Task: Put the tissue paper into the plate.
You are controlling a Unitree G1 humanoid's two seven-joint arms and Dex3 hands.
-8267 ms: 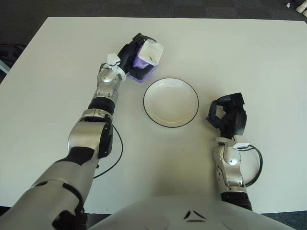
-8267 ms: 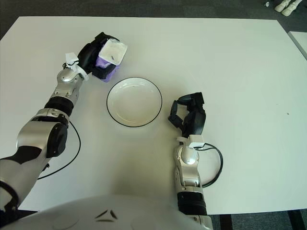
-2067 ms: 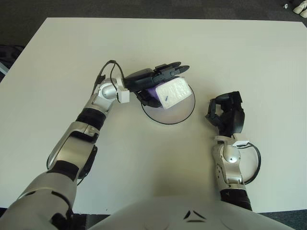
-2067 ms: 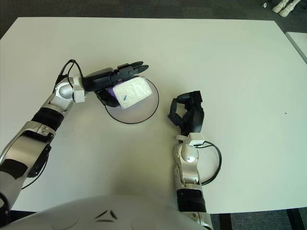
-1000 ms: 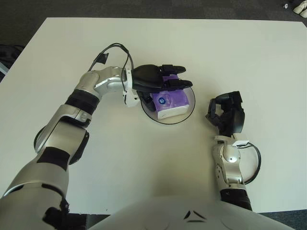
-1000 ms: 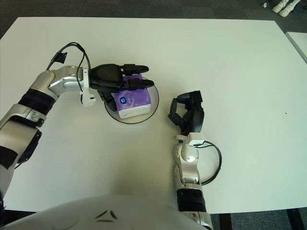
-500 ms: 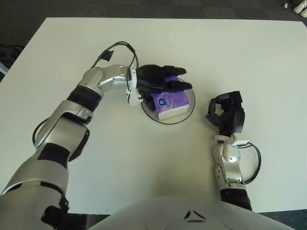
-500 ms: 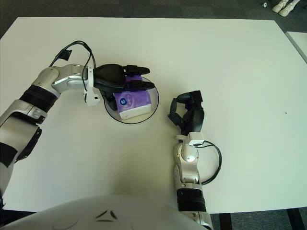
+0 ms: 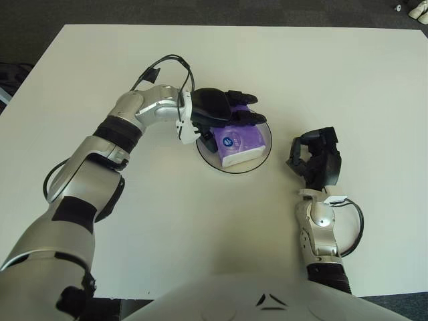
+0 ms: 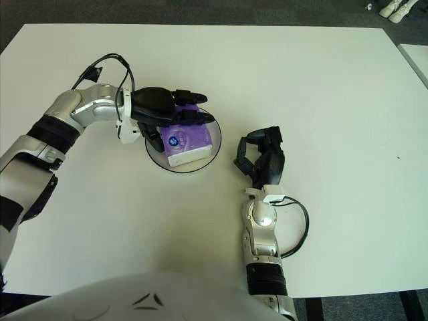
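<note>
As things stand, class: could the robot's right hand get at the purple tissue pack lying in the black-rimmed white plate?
Probably yes. The right hand sits just right of the black-rimmed white plate with bare table between. The left hand covers the far side of the purple tissue pack, but its near right side shows open.

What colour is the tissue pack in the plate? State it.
Purple with a white edge: the tissue pack, clearest in the left eye view.
</note>
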